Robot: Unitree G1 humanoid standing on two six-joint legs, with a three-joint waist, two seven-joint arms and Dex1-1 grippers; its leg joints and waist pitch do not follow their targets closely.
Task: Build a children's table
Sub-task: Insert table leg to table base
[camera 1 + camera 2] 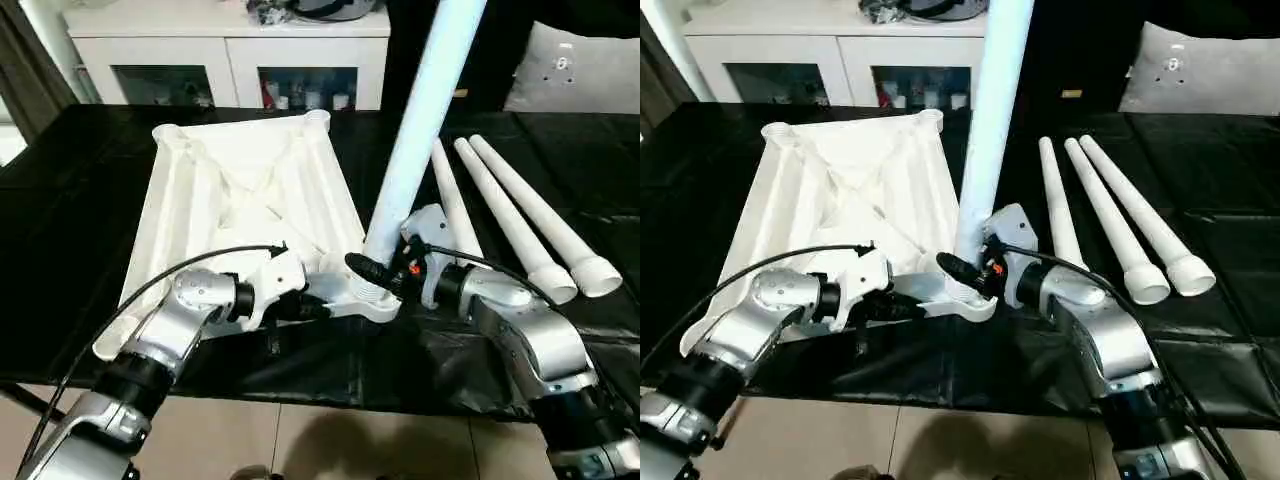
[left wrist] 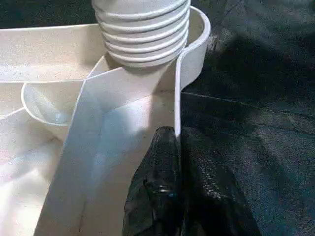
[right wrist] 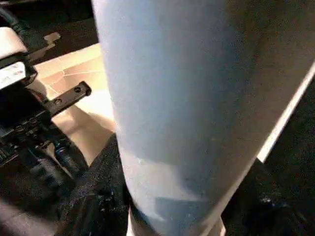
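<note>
- Left eye view: the children's table top (image 1: 240, 190) lies upside down, ribs up, left of centre in the frame, on a black-covered tabletop (image 1: 90, 160).
- One white leg (image 1: 420, 110) stands tilted in the near-right corner socket (image 1: 368, 296), its threaded end entering it.
- The right end effector (image 1: 385, 272) clasps this leg just above the socket, fingers about half apart around it.
- The left end effector (image 2: 174, 162) is pinched nearly closed on the top's rim beside the socket.
- Three spare legs (image 1: 520, 215) lie side by side at centre right.
- A small white label on the left wrist is unreadable.
</note>
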